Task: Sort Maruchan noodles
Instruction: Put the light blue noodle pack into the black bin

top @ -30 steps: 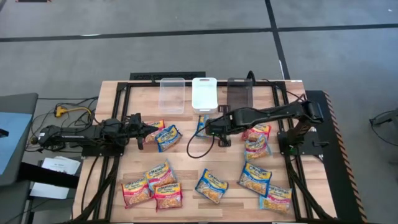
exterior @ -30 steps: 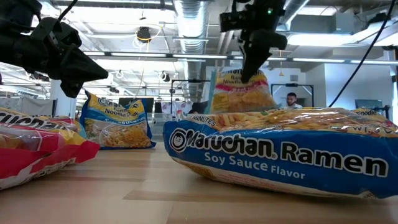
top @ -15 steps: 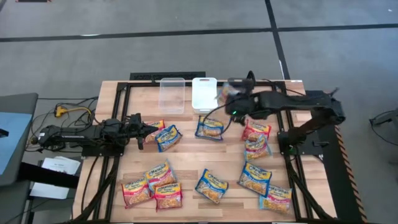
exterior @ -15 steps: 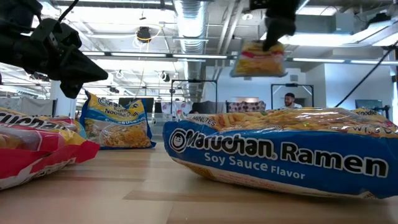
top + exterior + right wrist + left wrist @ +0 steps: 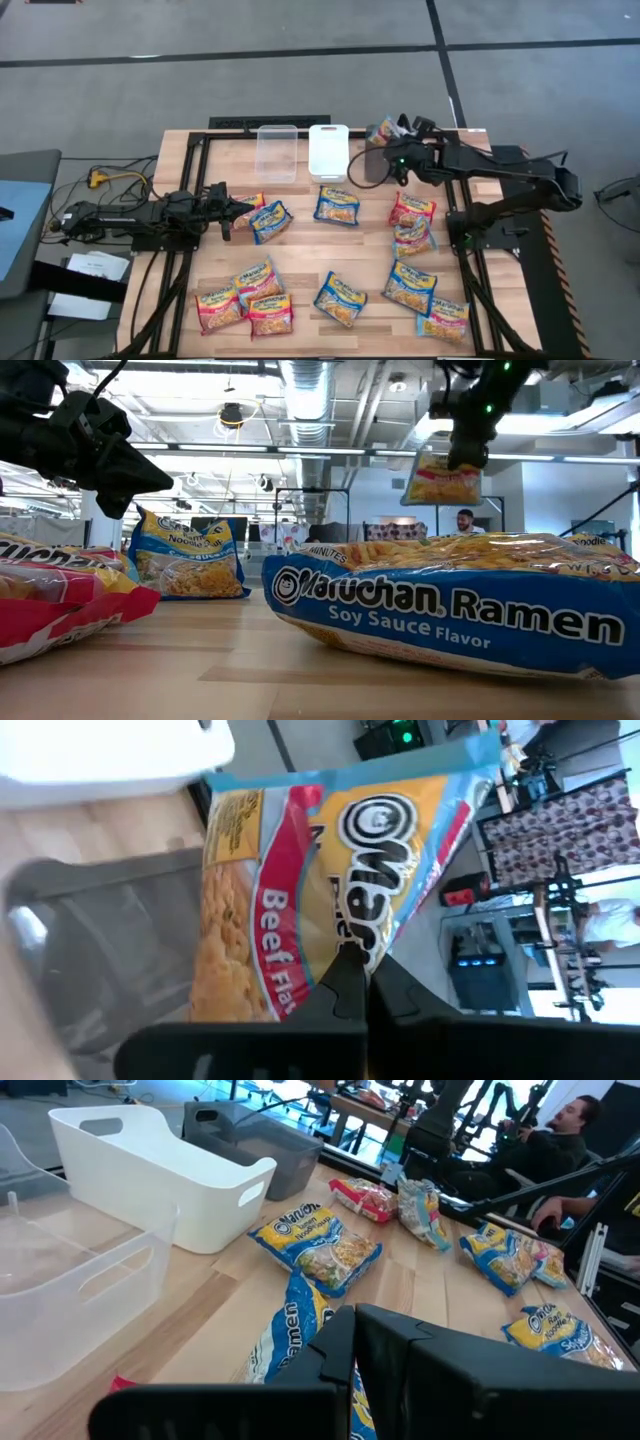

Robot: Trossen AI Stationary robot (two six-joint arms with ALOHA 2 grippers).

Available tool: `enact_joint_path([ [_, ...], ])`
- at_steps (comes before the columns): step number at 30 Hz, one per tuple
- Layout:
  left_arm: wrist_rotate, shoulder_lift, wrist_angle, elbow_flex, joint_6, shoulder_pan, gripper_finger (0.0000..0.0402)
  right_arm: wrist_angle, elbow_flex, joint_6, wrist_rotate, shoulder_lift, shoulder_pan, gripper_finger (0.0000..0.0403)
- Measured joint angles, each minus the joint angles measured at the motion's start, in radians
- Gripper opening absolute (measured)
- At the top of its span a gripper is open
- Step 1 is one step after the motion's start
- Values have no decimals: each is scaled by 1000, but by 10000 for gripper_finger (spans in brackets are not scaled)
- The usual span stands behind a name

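From above, we're barely started: our right gripper (image 5: 388, 135) is clamped on a crinkly red-trimmed beef ramen packet (image 5: 381, 130) over the dark grey rectangular bin (image 5: 374, 168). About a dozen packets (image 5: 337, 205) litter the wooden table (image 5: 300, 250). Low view: left gripper (image 5: 150, 472) closed, empty, idle.

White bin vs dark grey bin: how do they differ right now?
The white bin is opaque and bright; the dark grey bin is smoky and see-through. The white bin has nothing above it; the dark grey bin has the right gripper holding a beef packet over it. Both sit in the back row.
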Motion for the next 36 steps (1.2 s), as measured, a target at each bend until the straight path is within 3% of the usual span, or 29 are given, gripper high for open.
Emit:
enact_joint_path([
  [8,0,0,0,0,0,0,0,115,-6,-161,-65,86,-111,4],
  [25,0,0,-1,0,0,0,0,108,-6,-164,-94,269,-175,4],
  [36,0,0,-1,0,0,0,0,205,-5,-199,-87,376,-204,4],
])
